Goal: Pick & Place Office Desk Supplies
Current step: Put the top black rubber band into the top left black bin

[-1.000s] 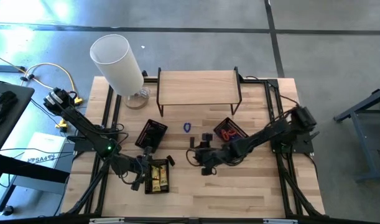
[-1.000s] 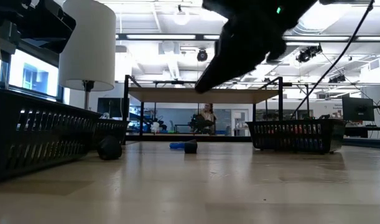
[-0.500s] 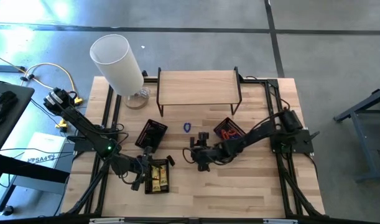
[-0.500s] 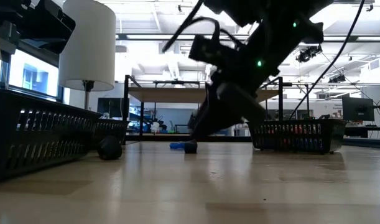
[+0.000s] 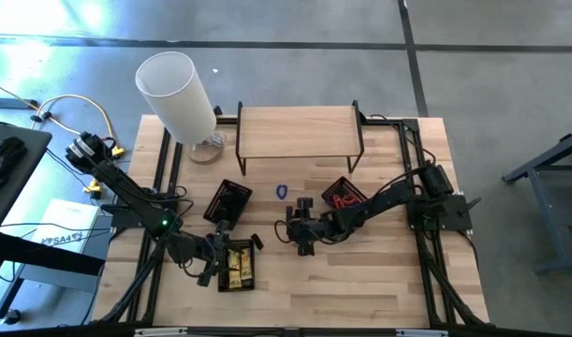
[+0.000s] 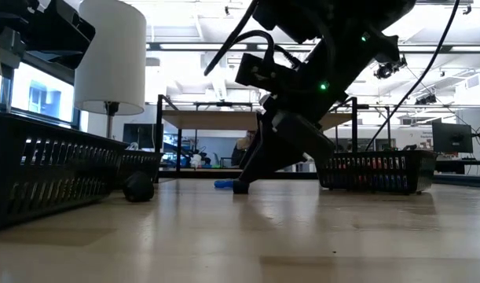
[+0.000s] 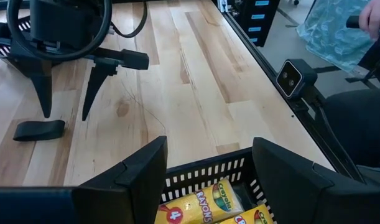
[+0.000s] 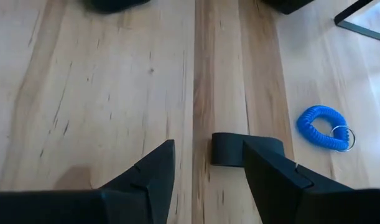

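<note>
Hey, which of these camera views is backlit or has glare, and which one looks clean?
Low view: bright ceiling lights leave the right end effector and black mesh basket as dark silhouettes. High view: glare washes out the grey floor's upper-left corner. Right wrist view: evenly lit, with the blue coiled loop band and light wooden tabletop crisp.

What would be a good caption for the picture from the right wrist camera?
The right gripper, fingers open, hangs low over the wooden table, with a small black clip piece at its fingertips and a blue coiled band beside it.
</note>
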Motion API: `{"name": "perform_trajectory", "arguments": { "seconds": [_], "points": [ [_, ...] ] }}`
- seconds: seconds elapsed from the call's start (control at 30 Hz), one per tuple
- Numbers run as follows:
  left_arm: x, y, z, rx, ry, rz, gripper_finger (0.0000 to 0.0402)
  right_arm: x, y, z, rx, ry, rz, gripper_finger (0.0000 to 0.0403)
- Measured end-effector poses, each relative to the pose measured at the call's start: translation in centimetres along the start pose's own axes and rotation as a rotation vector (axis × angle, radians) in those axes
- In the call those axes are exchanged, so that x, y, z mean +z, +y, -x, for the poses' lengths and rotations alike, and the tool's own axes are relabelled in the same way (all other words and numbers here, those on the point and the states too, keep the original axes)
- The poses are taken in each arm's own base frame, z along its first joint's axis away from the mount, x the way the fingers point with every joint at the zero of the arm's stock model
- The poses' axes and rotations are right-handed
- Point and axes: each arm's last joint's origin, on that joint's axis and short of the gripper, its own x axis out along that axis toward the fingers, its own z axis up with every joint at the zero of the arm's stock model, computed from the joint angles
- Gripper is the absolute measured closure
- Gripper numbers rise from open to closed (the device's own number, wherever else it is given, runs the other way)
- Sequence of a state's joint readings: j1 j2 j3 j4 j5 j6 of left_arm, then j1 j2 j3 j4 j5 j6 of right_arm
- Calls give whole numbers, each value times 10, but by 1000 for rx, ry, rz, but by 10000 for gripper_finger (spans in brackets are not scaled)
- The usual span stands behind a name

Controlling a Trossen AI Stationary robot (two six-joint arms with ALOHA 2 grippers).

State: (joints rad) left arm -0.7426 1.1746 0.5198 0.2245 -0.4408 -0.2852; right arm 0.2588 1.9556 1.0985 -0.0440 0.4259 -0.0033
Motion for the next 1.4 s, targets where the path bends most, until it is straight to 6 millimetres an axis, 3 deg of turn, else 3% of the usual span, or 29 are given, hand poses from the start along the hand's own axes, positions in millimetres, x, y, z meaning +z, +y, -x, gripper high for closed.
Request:
{"name": "perform_trajectory", "arguments": {
  "seconds": [0.5, 1.07, 1.4],
  "points": [
    [0, 0, 0, 0, 0, 0, 174, 1, -13, -6, 35, 0, -31, 227],
    [0, 0, 0, 0, 0, 2, 174, 0, -14, -7, 31, 3, 8, 227],
    [0, 0, 0, 1, 1, 8, 174, -8, -8, -23, -23, 24, 60, 228]
  ]
}}
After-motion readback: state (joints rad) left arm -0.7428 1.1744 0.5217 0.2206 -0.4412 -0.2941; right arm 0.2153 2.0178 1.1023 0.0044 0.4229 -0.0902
